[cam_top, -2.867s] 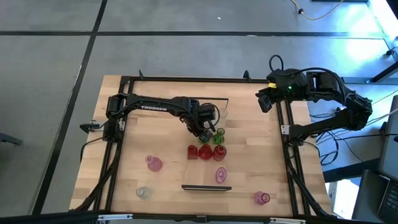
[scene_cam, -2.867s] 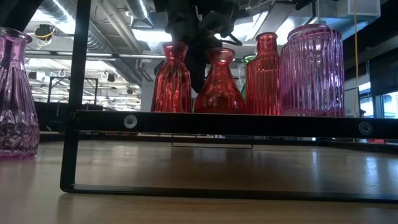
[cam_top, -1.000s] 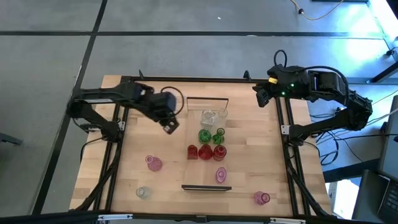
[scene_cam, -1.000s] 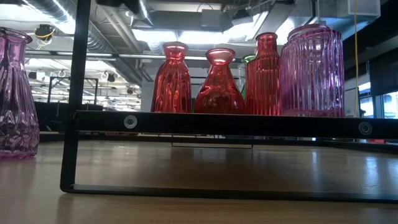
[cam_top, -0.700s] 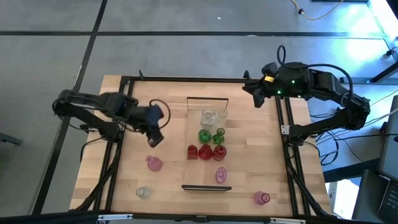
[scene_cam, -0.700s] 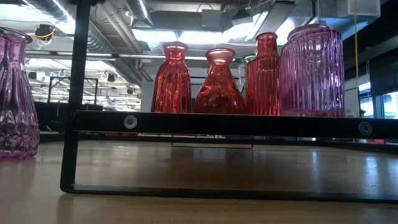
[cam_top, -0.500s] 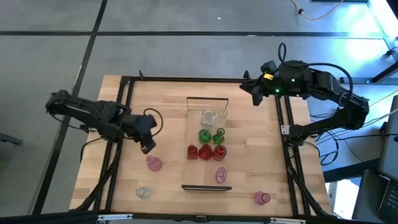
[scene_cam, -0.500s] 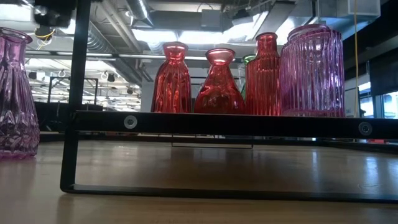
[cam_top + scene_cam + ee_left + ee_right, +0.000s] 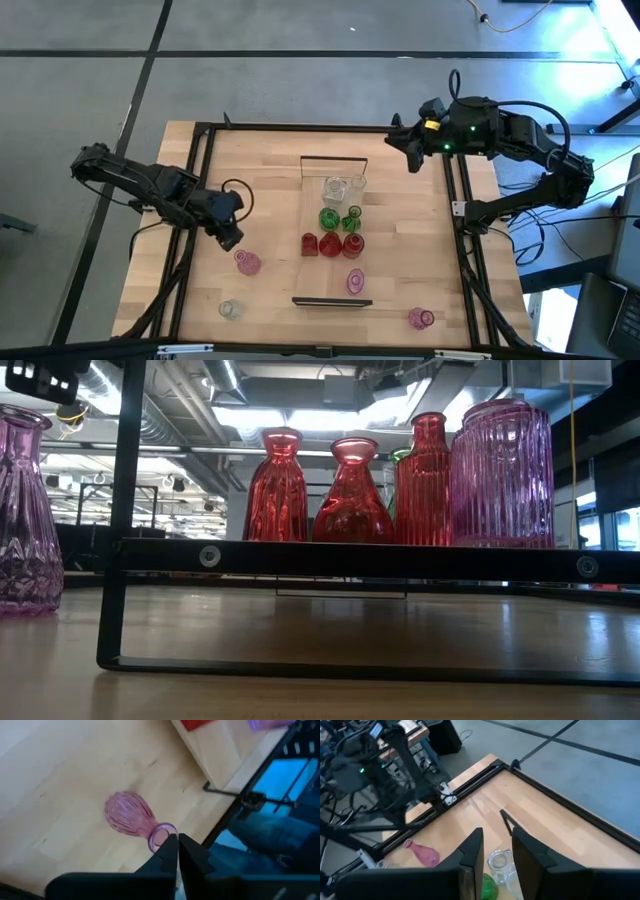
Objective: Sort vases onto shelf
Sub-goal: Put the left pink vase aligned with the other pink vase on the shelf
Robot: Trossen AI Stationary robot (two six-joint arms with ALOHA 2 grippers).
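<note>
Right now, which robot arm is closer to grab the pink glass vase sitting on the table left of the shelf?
The left arm, probably. Its left gripper, fingers shut, hovers right beside the pink glass vase, which shows in its wrist view. The right gripper, fingers open, is far off at the table's back right, beyond the shelf.

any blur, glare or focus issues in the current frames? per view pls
Left wrist view: motion-smeared, the pink vase soft, the left gripper a dark blur. Low view: backlit by ceiling lights, the red vases glow. High view: sharp, with blue-white glare at the far right corner. Right wrist view: the right gripper out of focus.
</note>
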